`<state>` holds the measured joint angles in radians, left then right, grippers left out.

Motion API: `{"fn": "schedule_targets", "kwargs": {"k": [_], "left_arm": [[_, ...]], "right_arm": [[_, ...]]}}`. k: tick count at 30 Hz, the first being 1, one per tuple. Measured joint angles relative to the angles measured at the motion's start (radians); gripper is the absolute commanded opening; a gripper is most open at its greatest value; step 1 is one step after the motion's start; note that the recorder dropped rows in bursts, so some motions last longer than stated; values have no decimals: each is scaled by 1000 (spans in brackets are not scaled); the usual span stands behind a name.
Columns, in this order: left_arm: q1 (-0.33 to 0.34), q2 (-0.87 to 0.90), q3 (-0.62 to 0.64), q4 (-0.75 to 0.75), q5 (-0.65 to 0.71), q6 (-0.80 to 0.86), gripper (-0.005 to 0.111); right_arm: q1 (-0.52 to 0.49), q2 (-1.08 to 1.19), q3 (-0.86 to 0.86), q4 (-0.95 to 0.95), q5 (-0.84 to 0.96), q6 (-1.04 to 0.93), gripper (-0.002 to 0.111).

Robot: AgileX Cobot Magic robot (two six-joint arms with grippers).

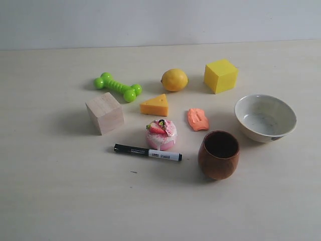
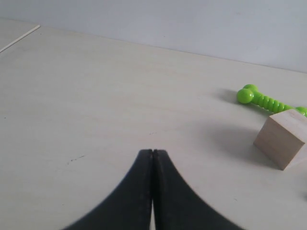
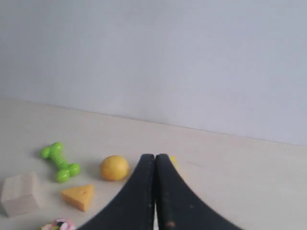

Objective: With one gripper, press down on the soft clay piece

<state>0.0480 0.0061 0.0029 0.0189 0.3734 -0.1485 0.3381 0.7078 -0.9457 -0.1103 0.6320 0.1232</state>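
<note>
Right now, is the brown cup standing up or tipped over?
Upright: the brown cup stands on its base, its dark opening facing up.

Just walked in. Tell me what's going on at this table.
Nothing is being handled at this moment. The soft clay piece lies on the table between the cheese wedge and the white bowl, and no arm shows near it in the exterior view. The left tool and the right tool are both shut and empty, clear of the objects. The press is already done.

Elevated exterior; low wrist views sharing block (image 1: 104, 113)
</note>
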Motion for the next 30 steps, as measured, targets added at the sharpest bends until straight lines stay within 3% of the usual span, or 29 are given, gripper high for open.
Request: {"fn": "schedule_targets", "kwargs": {"k": [6,12,18,30], "left_arm": [[0,0,0,0,0,0,0],[0,0,0,0,0,0,0],[0,0,0,0,0,0,0],[0,0,0,0,0,0,0]], "right_arm": [[-251,-147,125,-16,-11,4,0],[-412,-319,294,-19,-66,4,0],[-436,-459,470,-19,-184,2,0],[-436,-501,696,-17,-354,67,0]]}}
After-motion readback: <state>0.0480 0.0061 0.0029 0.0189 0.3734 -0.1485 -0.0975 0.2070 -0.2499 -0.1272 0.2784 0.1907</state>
